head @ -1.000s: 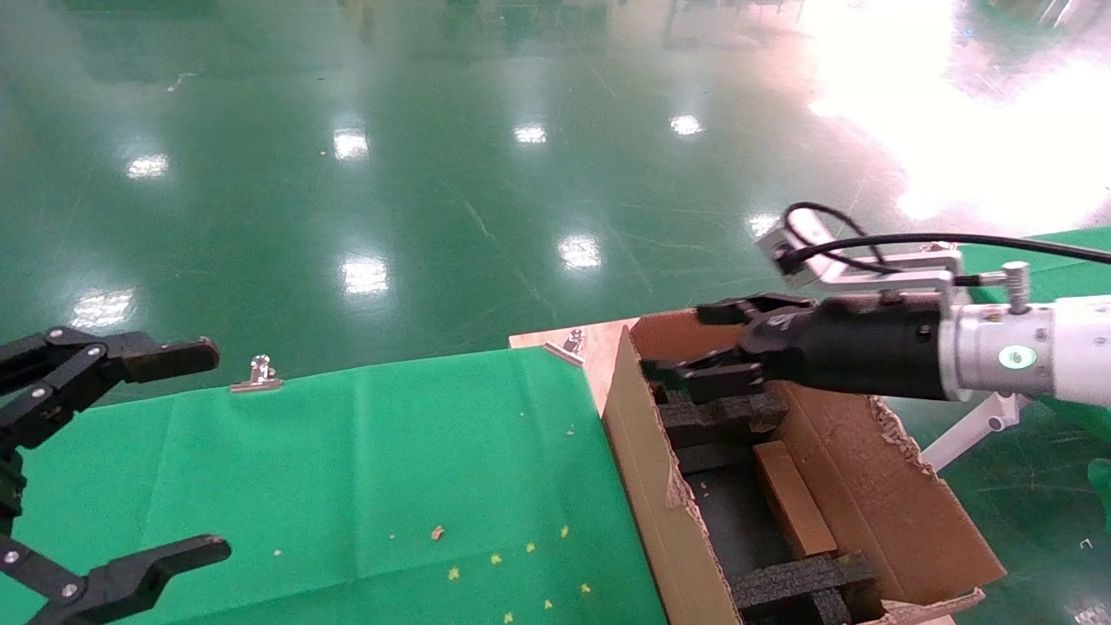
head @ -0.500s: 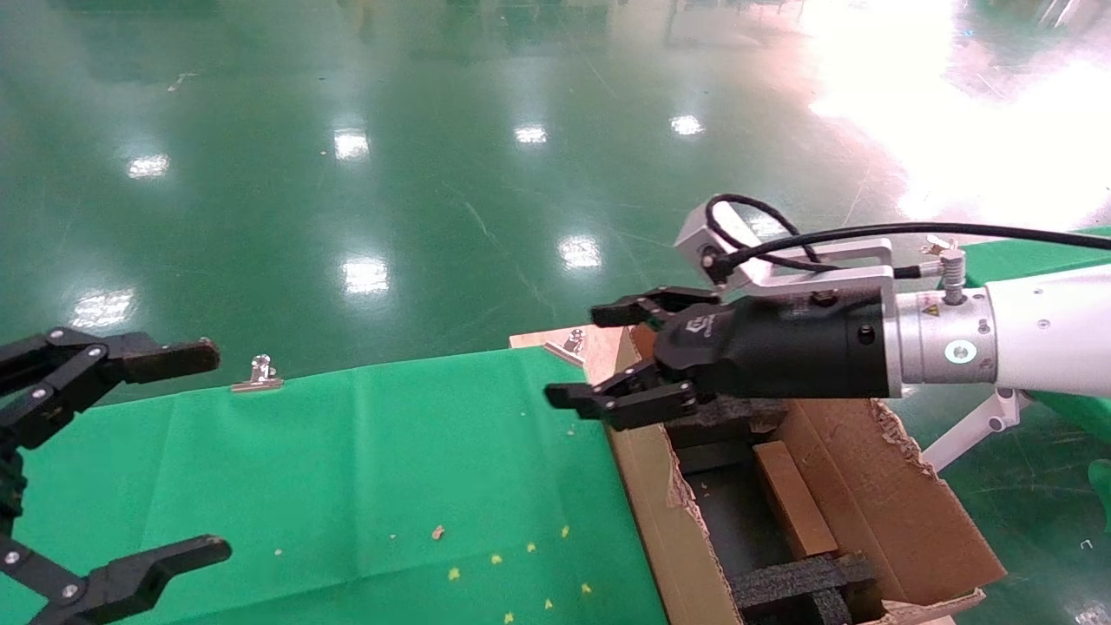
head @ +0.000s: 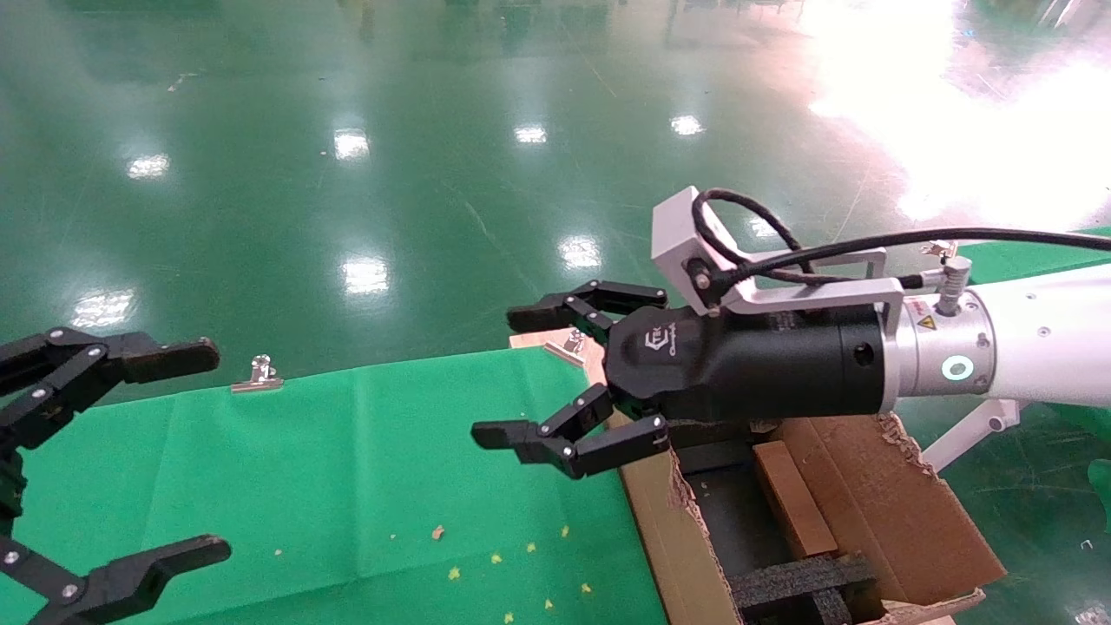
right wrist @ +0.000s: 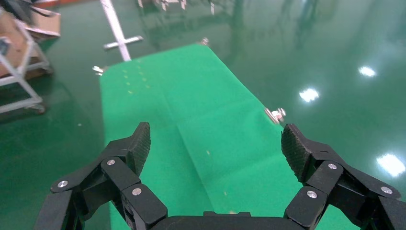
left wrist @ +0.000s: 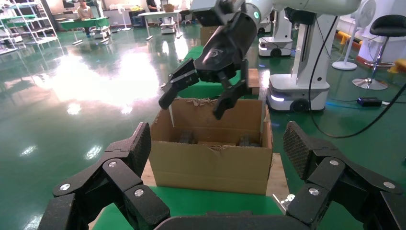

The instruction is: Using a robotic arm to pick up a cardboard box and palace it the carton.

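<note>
Your cardboard box is a small, plain brown rectangular block, and you see it lying lengthwise inside the carton, against the carton's right inner wall. The carton is a large brown corrugated container, open at the top, with ragged torn edges along its flaps; it stands at the right end of the green cloth. Inside it you find black foam blocks at the near end and more dark foam at the far end, with the box resting between them on the dark floor of the carton. Your right gripper, on the white robotic arm with its glowing teal ring, hangs above the carton's left wall and the cloth edge, its fingers spread wide and holding nothing. In the left wrist view you see the same gripper poised above the carton. Your left gripper rests at the left end of the cloth, its fingers apart and empty. Metal clips pin the cloth's far edge.
</note>
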